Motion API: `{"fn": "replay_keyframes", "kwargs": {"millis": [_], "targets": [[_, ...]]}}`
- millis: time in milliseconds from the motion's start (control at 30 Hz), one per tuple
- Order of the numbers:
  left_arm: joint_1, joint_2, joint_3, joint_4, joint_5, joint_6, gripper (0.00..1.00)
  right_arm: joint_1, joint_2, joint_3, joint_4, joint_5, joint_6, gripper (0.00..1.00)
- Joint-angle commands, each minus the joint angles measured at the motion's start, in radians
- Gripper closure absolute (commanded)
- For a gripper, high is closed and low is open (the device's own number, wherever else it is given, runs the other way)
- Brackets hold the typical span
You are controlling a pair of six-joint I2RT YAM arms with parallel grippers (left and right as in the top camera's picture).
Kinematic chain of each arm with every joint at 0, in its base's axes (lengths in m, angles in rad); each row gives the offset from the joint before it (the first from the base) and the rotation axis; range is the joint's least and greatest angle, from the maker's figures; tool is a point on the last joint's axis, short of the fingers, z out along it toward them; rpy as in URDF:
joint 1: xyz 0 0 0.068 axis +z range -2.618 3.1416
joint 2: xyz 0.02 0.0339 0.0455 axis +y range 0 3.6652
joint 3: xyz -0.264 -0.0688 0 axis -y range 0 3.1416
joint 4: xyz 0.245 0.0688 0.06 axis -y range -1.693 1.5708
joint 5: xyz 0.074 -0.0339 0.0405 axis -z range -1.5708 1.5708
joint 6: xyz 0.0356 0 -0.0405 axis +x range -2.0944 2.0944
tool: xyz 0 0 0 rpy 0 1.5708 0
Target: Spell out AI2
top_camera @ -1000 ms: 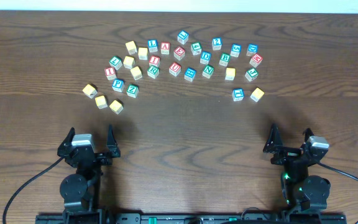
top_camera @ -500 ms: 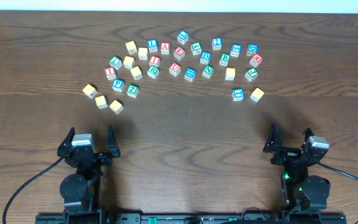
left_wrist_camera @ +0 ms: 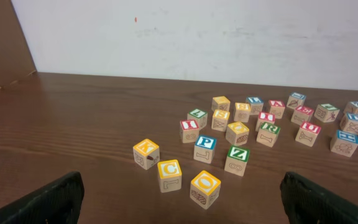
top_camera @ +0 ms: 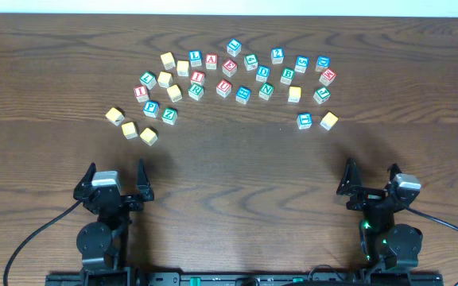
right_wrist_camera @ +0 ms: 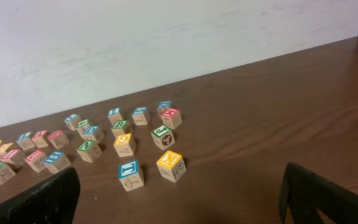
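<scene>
Fingers [left_wrist_camera: 48, 202] cropped by frame edges; far blocks [right_wrist_camera: 25, 142] too small to read

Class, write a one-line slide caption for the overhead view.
Left gripper and right gripper rest open, facing scattered letter blocks on a wooden table.

Left claw [top_camera: 116, 171] and right claw [top_camera: 370, 169] both point forward, fingers spread wide apart.

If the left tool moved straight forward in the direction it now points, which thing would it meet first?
Probably the yellow C block, which sits close to the midline of the open left tool. The yellow O block lies slightly nearer but off to the right, so I cannot be sure.
</scene>
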Motion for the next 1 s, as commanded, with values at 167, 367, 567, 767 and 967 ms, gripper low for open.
{"fn": "replay_keyframes", "kwargs": {"millis": [167,367,567,767,967], "targets": [[0.005,0.006,-0.006,-0.042,0.085,-0.014,0.00,-0.005,-0.006,-0.002,-0.003,-0.002,0.006,0.01],[0.005,0.016,0.024,-0.048,0.122,-0.022,0.00,-0.005,-0.006,-0.002,-0.003,-0.002,0.006,0.01],[0.005,0.111,0.119,-0.048,0.123,-0.022,0.00,-0.005,-0.006,-0.002,-0.003,-0.002,0.006,0.01],[0.005,0.299,0.264,-0.048,0.123,-0.021,0.00,-0.005,-0.006,-0.002,-0.003,-0.002,0.006,0.01],[0.005,0.553,0.451,-0.049,0.130,-0.021,0.00,-0.005,-0.006,-0.002,-0.003,-0.002,0.006,0.01]]}}
